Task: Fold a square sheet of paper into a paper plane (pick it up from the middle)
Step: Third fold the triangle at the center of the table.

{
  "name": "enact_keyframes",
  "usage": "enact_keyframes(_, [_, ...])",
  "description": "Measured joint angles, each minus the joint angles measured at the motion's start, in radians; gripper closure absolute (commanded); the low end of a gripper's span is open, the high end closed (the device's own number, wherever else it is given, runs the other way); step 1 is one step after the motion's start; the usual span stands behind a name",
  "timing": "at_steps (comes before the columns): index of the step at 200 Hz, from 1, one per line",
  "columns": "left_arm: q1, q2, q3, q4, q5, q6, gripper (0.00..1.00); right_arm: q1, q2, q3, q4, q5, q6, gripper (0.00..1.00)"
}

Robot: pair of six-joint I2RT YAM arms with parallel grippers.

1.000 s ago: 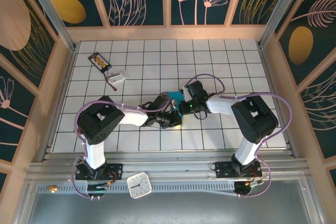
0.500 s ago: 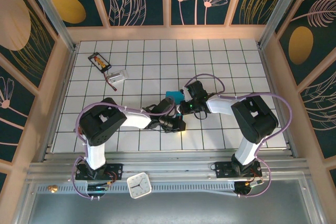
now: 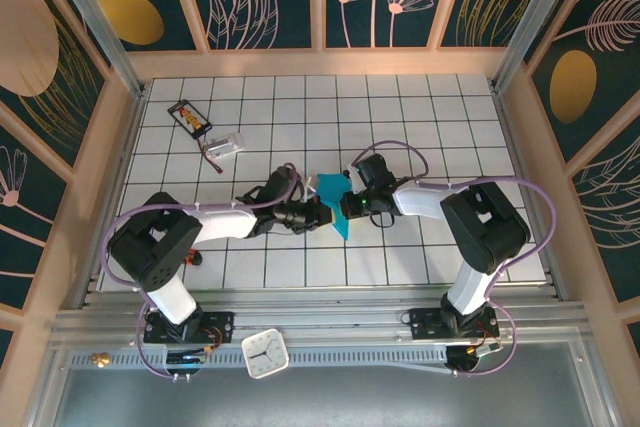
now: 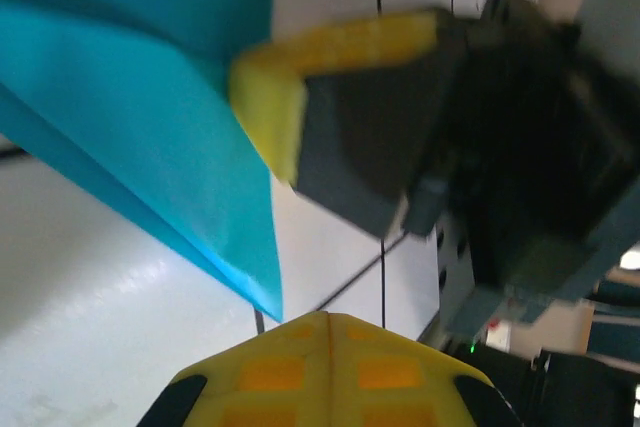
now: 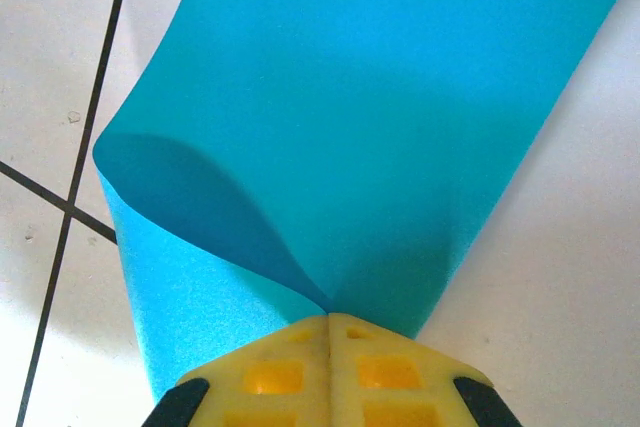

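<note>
Currently the square sheet of paper (image 3: pixel 337 222), partly folded and curling, sits at the centre of the white tiled table (image 3: pixel 420 107), between my two pincers. Whether any of it rests on the tiles I cannot tell. Its long axis runs far to near, pointed end toward my bases. My right gripper (image 5: pixel 328 319) is pinched fully closed on one edge, and the sheet fans away ahead of the fingers. My left gripper (image 4: pixel 327 319) is closed too, with nothing between its pads. The sheet's corner hangs just beside its tips. Judgement: the left arm is free and adjacent, so the next crease falls to it.
</note>
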Motion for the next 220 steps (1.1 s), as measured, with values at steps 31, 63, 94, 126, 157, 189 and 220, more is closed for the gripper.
enact_keyframes(31, [0.029,0.074,0.064,-0.004,-0.007,0.0,1.0,0.0,0.0,0.0,0.0,0.0,0.0,1.0])
enact_keyframes(63, [0.029,0.147,0.144,-0.034,-0.01,0.026,1.0,0.0,0.0,0.0,0.0,0.0,0.0,1.0])
enact_keyframes(94, [0.029,0.184,0.204,-0.082,-0.013,0.071,1.0,0.0,0.0,0.0,0.0,0.001,0.0,1.0])
enact_keyframes(126, [0.038,0.198,0.235,-0.122,-0.011,0.106,1.0,-0.003,0.002,0.0,0.006,0.004,0.001,1.0])
enact_keyframes(157, [0.054,0.226,0.238,-0.135,-0.045,0.132,1.0,-0.004,0.002,0.0,0.007,0.003,0.0,1.0])
enact_keyframes(189, [0.076,0.245,0.233,-0.154,-0.067,0.143,1.0,-0.004,0.002,0.0,0.007,0.003,0.0,1.0])
enact_keyframes(220, [0.081,0.245,0.232,-0.154,-0.068,0.153,1.0,-0.004,0.002,0.0,0.007,0.003,0.0,1.0])
